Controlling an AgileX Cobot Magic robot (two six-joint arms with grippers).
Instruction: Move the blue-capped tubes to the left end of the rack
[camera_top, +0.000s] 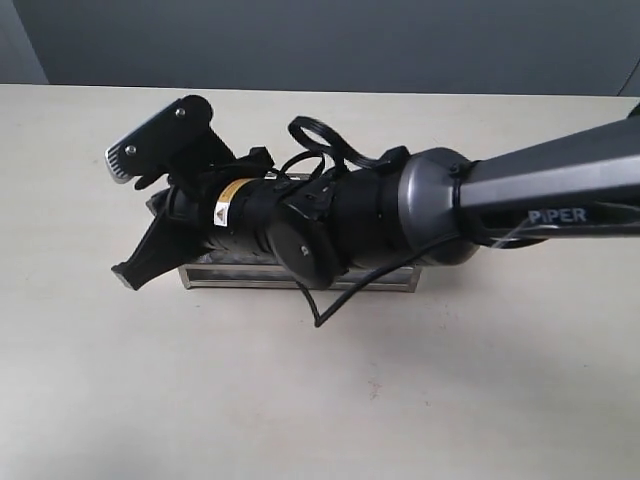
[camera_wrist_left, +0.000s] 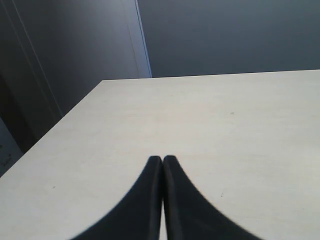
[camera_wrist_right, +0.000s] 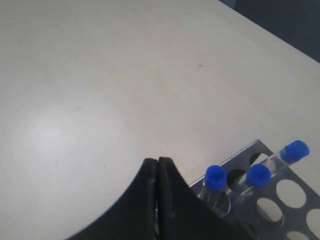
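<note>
The steel rack (camera_top: 392, 281) lies on the table, mostly hidden under my right arm in the exterior view. In the right wrist view its perforated top plate (camera_wrist_right: 292, 211) shows one corner, with three blue-capped tubes (camera_wrist_right: 216, 177) (camera_wrist_right: 258, 175) (camera_wrist_right: 295, 151) standing upright in holes at that end. No fourth tube shows. My right gripper (camera_wrist_right: 158, 161) is shut with nothing seen between its fingers, just beside the rack's end and apart from the nearest tube. In the exterior view it (camera_top: 130, 276) hangs past the rack's left end. My left gripper (camera_wrist_left: 162, 159) is shut over bare table.
The pale table (camera_top: 300, 400) stretches wide around the rack. A loose black cable (camera_top: 325, 318) loops off my right arm in front of the rack. The table's far edge (camera_wrist_left: 210, 76) meets a dark wall in the left wrist view.
</note>
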